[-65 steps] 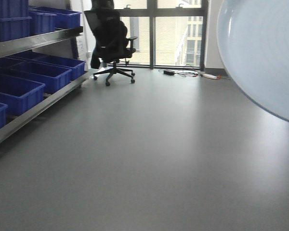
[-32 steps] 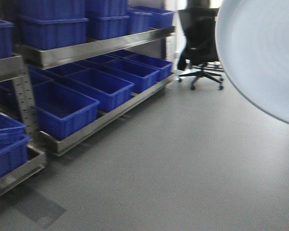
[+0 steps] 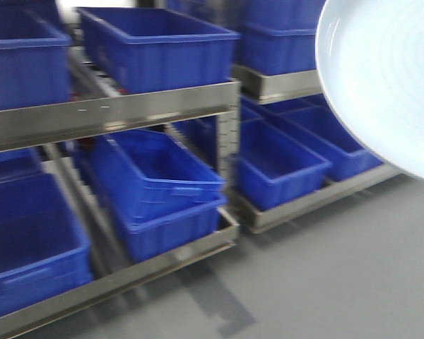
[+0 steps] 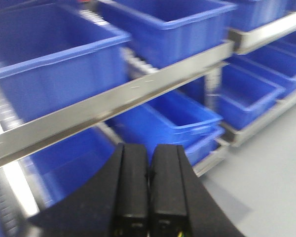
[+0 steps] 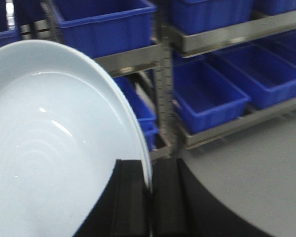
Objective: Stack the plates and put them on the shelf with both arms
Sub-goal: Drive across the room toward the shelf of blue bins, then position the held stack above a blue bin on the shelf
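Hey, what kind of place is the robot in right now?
Probably a storeroom or warehouse-style space: metal shelving racks loaded with open blue plastic bins, standing on a bare grey floor.

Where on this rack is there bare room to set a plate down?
Shelf decks are crowded: blue plastic bins sit side by side on the steel rack, with narrow gaps between. The bare room for the pale glossy round plate is inside the bins, which look empty, and on the grey floor before the rack.
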You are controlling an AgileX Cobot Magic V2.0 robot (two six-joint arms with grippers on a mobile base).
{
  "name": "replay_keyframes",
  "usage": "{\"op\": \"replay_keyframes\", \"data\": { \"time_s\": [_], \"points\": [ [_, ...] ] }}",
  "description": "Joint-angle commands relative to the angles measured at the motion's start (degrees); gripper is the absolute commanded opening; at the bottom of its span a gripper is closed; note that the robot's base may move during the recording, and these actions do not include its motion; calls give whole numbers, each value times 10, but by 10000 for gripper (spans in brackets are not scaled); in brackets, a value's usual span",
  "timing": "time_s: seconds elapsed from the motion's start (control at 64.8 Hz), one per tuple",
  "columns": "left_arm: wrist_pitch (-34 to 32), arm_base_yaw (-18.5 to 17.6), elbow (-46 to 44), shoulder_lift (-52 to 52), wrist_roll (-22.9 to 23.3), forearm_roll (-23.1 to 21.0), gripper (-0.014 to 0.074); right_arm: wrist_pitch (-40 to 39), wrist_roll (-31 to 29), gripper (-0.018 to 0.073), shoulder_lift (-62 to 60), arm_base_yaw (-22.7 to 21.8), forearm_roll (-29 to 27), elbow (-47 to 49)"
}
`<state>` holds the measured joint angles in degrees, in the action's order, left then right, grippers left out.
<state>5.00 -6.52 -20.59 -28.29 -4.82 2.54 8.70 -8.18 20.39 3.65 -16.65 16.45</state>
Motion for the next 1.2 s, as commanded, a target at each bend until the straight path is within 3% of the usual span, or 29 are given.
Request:
{"op": "replay_keyframes", "data": {
  "time_s": [0.0,1.188],
  "points": [
    [-46,1,-16,-5,6,-1,83,-51,-1,55,2,-2,-2,20],
    [-46,1,-16,-5,6,-1,83,-51,-1,55,2,-2,-2,20]
  ]
}}
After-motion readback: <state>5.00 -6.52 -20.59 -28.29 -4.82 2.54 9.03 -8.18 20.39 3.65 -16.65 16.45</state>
